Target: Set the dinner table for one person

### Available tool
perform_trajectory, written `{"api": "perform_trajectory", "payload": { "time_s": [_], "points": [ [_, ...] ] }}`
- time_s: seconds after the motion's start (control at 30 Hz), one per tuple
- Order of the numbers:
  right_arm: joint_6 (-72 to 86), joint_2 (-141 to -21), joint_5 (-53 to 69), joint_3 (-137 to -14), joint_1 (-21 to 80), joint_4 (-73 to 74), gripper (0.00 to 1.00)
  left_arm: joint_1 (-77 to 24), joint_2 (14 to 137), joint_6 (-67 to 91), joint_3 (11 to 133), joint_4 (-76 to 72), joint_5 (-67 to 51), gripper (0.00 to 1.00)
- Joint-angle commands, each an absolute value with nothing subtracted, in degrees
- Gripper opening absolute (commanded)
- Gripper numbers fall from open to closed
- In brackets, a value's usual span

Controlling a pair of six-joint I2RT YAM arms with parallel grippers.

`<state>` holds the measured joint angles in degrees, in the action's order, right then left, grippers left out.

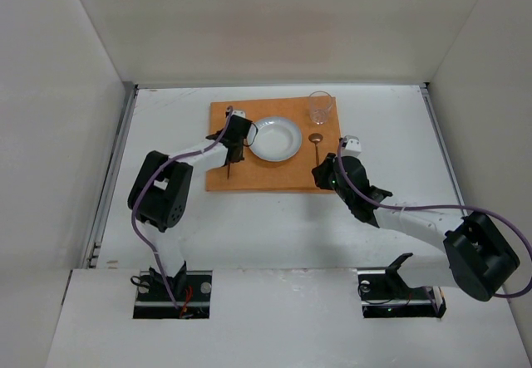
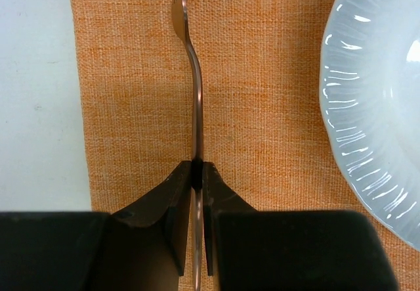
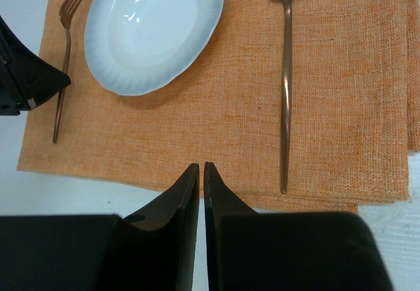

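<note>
Two robot arms work over a place setting on the white bench (image 1: 274, 227). The left tool (image 2: 198, 169) is pinched on the handle of a copper-coloured fork (image 2: 195, 94), whose tines point straight ahead of the fingers. Whether the fork rests on the orange woven mat (image 2: 262, 74) or is held just above it cannot be told. A ribbed white plate (image 2: 374, 94) sits to that tool's right, apart from the fork. Bare bench surface shows to the tool's left, past the mat's edge.

The right tool (image 3: 201, 166) holds nothing, its fingers drawn to a narrow slit. It hangs over the mat's near edge, with the bench directly beneath and behind its fingertips. A matching spoon (image 3: 287, 87) lies ahead and just to its right, bowl pointing away. The plate is ahead to its left.

From above, a clear drinking glass (image 1: 321, 107) stands on the mat's far right corner, beyond the spoon.
</note>
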<state>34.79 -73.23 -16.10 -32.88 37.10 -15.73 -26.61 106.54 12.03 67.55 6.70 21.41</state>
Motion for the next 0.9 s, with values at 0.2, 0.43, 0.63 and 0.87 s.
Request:
{"api": "perform_trajectory", "payload": {
  "time_s": [0.2, 0.43, 0.63, 0.87],
  "points": [
    [35.2, -72.6, -16.1, -32.7, 36.7, -19.2, 0.2, -26.0, 107.1, 11.6, 68.5, 6.4, 21.3, 0.18],
    [35.1, -71.7, -16.7, -32.3, 36.5, -19.4, 0.32, -27.1, 98.9, 13.0, 66.0, 6.1, 24.3, 0.37],
    [35.1, -70.9, -17.2, -31.7, 36.3, -20.1, 0.41, -28.5, 84.1, 17.9, 60.2, 4.3, 29.0, 0.48],
    [35.1, -69.0, -19.2, -30.2, 36.2, -21.6, 0.6, -24.6, 68.0, 29.7, 46.7, 3.0, 28.5, 0.57]
  ]
}}
